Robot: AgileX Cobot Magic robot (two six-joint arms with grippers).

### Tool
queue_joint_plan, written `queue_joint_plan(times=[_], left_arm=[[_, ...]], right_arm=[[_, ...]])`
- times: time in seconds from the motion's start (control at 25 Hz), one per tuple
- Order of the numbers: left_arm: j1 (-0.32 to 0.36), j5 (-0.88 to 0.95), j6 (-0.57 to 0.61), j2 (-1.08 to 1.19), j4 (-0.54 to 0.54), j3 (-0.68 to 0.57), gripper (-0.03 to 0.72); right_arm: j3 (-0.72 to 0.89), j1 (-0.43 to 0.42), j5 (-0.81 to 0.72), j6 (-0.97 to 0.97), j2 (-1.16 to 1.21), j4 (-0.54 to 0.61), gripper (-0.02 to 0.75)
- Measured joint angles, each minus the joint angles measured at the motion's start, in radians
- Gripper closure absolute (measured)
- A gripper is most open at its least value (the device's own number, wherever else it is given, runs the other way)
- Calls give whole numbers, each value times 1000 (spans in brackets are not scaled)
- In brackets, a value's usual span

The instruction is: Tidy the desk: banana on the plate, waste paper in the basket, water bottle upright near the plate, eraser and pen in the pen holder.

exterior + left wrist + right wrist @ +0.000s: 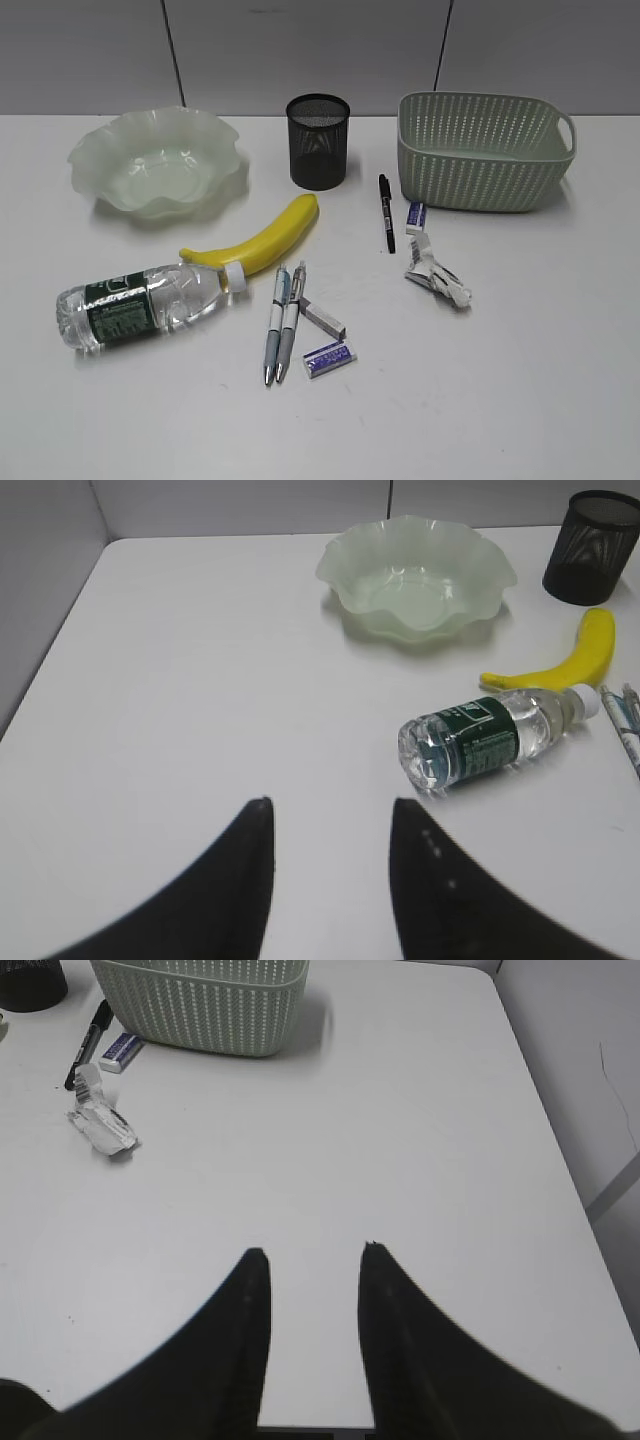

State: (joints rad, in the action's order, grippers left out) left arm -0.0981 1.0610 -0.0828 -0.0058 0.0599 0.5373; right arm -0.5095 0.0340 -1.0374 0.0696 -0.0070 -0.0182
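The banana [262,240] lay on the white bench [520,400] just in front of the plate [158,163], its stem end touching the cap of the water bottle [145,302]. It looked soft and easily bruised, so a gentle hold across its thick middle seemed wisest. The water bottle lay on its side, partly full by the look of it; it would likely be slick, inclined to roll, and best taken around the labelled waist. The waste paper [437,276] sat crumpled in front of the basket [484,150], near a black marker [386,211]; it would weigh almost nothing and crush under any grip. Two pens [281,322] lay side by side, thin and low, with two erasers [327,340] just beside them and a third [416,216] near the basket.

The plate, the basket and the pen holder [318,140] each appeared empty. The left gripper [330,815] and the right gripper [313,1260] both hovered over bare bench, jaws apart, holding nothing.
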Motion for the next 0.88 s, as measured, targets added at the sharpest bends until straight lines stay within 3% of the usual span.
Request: queue_joint_plan(times=[0.88], left_arm=[[0, 0, 0, 0, 1, 0, 398]], right_arm=[[0, 0, 0, 0, 0, 0, 484]])
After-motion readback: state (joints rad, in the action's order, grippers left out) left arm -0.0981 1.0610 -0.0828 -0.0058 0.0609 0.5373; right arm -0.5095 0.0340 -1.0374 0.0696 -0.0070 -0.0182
